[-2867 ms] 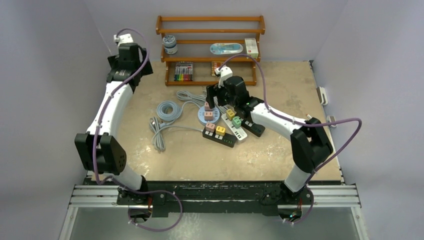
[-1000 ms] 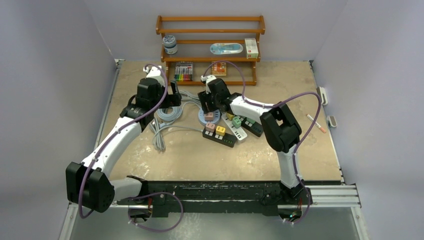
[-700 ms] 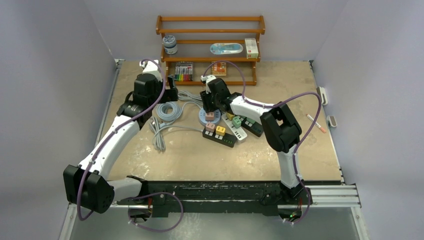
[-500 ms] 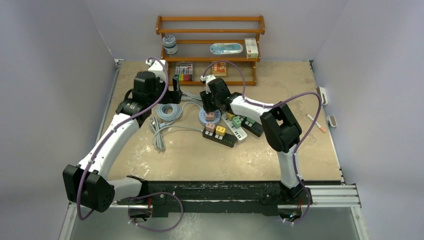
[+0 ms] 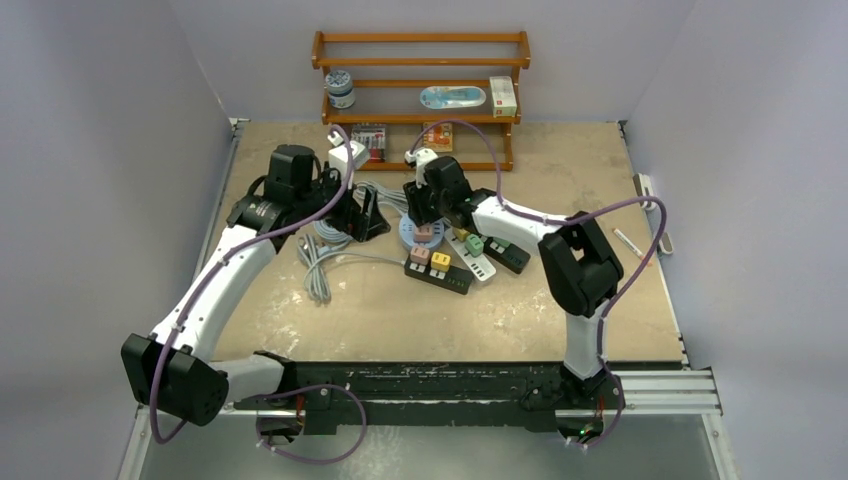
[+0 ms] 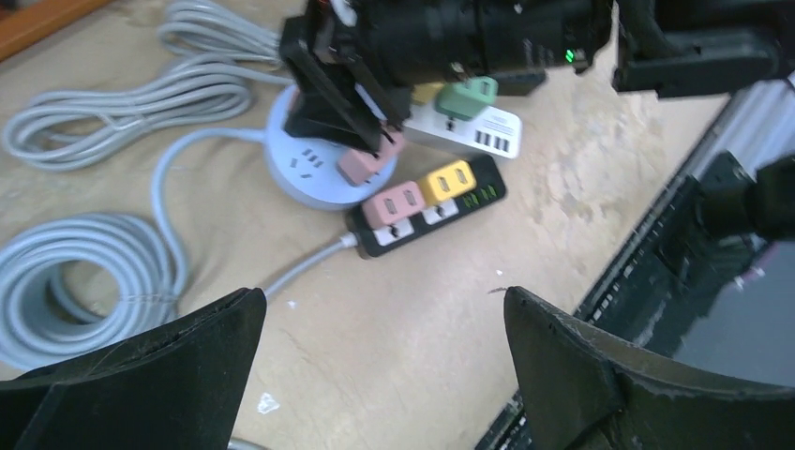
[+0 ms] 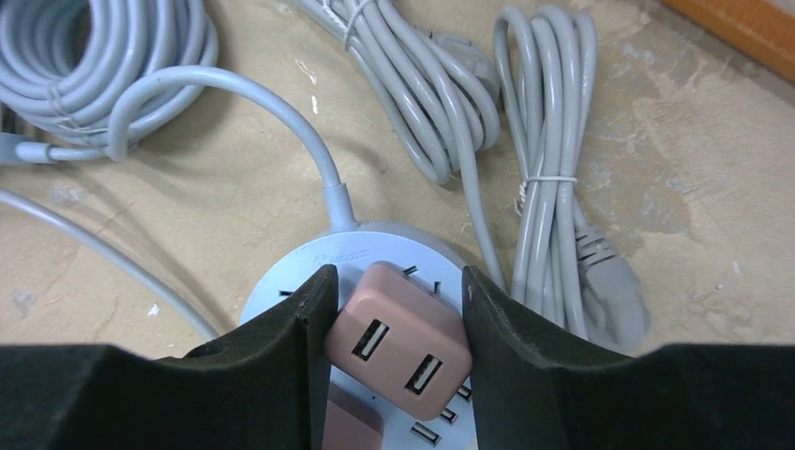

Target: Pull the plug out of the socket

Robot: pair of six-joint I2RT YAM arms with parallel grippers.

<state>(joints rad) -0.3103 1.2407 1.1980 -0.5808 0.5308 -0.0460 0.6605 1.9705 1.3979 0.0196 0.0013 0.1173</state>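
Work on the task is at its first half, as I judge it: the grasp is made, the pull is not yet done.

At the left, the left gripper (image 5: pixel 367 214) hangs high over the table, just beside the cable coil (image 5: pixel 335 221). Its fingers are spread wide and hold nothing; in the left wrist view only bare table and the sockets show between them. It touches no socket, so nothing holds the base down.

In the middle lies the round socket (image 7: pixel 375 246), flat on the table with its grey cable running away to the coil. The pink plug (image 7: pixel 398 339) sits on top of it. The right gripper (image 7: pixel 394 286) comes down from above, and its two fingers are pressed on the left and right sides of the plug, so the plug is grasped. I see no gap between the plug and the face of the socket, so I judge that it is not yet out.

To the right of it lie the black strip (image 5: pixel 441 276) and the white strip (image 5: pixel 480 264), with more plugs in them, untouched.

What is left: to lift the plug straight up until its pins come free. The light round base can rise together with it.
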